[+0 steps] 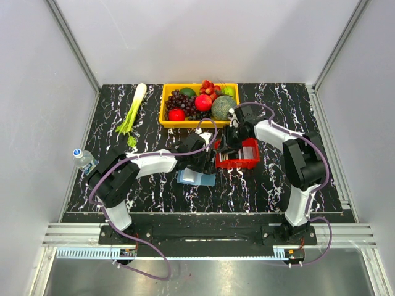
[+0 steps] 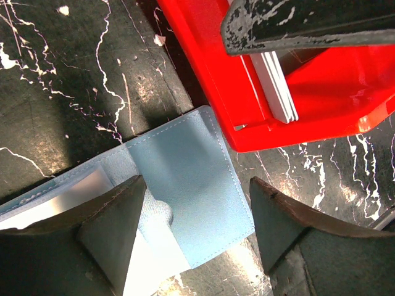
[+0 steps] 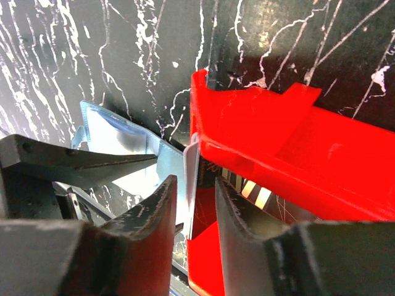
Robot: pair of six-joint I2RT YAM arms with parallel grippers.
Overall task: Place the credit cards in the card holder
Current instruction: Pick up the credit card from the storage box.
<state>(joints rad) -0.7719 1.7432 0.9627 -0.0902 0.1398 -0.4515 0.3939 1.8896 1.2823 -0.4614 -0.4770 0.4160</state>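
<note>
At table centre, the card holder is laid open just beside the red tray. It is straddled by the left claw, jaws apart. Credit cards are stood on edge in the tray. One white card is flanked by the right claw, jaws apart, not clamped. A white card is already seen in the left part of the card holder; further insertion is judged still to be done.

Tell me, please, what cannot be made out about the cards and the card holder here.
- Number of credit cards in the red tray: left wrist view, a dark finger covers their tops.
- Full extent of the card holder's pockets: same view, left end effector and the bottom edge hide them.
- Card faces: right wrist view, only an edge shows inside the right end effector.
</note>
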